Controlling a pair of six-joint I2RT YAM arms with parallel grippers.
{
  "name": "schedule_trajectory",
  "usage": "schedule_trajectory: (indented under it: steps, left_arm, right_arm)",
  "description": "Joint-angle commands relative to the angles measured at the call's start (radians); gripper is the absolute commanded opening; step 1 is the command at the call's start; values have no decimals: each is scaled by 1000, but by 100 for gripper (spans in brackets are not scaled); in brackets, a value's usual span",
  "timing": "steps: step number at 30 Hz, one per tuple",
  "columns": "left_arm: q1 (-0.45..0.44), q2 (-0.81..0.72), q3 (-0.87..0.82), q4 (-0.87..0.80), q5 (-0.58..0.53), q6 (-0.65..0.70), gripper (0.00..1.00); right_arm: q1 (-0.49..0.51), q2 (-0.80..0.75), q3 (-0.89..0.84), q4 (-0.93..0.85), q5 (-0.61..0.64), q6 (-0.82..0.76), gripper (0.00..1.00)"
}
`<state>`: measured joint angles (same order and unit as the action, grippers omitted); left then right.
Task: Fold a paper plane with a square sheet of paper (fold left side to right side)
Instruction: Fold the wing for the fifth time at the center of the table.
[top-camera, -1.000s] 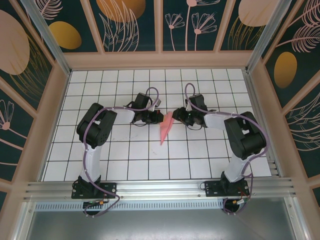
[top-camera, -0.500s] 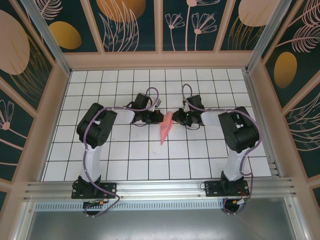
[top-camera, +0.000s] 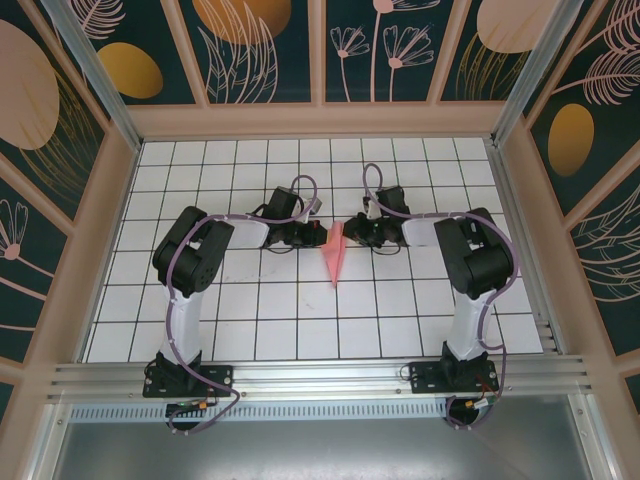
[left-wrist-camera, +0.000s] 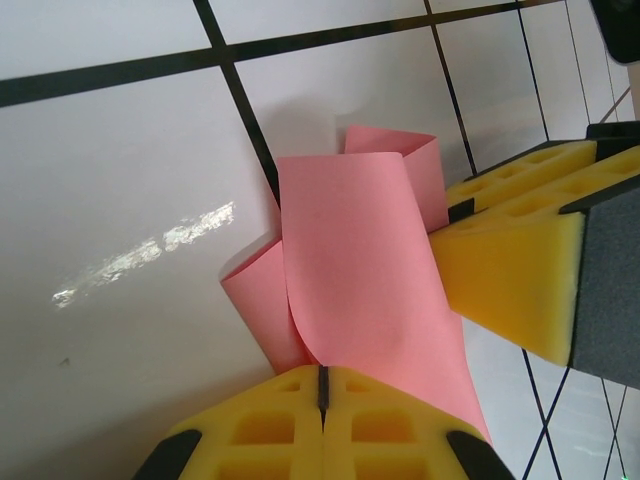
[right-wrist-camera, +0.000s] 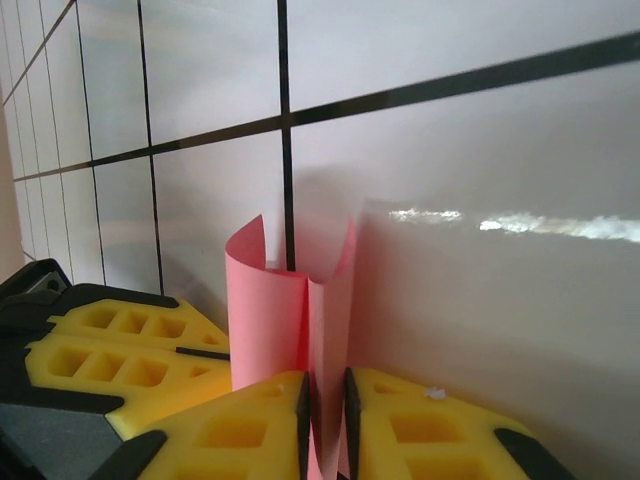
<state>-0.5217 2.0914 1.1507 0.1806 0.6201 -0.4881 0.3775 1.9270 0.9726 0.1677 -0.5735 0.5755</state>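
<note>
The left claw (left-wrist-camera: 322, 388) is pinching the pink paper plane (top-camera: 335, 258), the right claw's jaws partly open around it from the opposite side

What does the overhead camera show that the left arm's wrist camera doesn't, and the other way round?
Overhead: the left arm and right arm whole, the flower-patterned walls, and the paper plane with its sharp tip pointing toward the arm bases.
Left wrist: close up, the paper's loose layers curling open above the left gripper and its shut yellow fingers.
Both: the pink paper plane pinched by the left gripper, with the right gripper partly open around its edge, on the white grid table.
</note>
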Motion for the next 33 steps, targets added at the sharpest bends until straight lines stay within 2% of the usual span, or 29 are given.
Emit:
schedule_trajectory:
  steps: [1, 4, 6, 12, 19, 25, 30, 33]
  left_arm:
    - [-9, 2, -20, -4, -5, -9, 5]
    - [-8, 4, -20, 2, 1, -14, 5]
    - [-9, 0, -20, 5, 3, -14, 5]
    - [-9, -16, -23, 10, 11, -18, 5]
    - [-9, -36, -24, 11, 18, -20, 5]
    - [-10, -49, -23, 3, 18, -18, 5]
    - [-12, -64, -22, -5, 17, -15, 6]
    - [-11, -69, -20, -7, 16, -15, 5]
  right_arm:
    - [-14, -52, -12, -19, 10, -55, 27]
    - [-26, -111, -34, -38, 35, -72, 36]
    - [-27, -140, -49, -49, 34, -76, 39]
    - [-23, -152, -88, -51, 23, -64, 38]
    - [-15, -59, -38, -18, -11, -48, 34]
    - [-6, 0, -10, 5, -43, -39, 28]
    - [-5, 7, -12, 18, -57, -37, 15]
    - [-5, 8, -11, 22, -60, -39, 10]
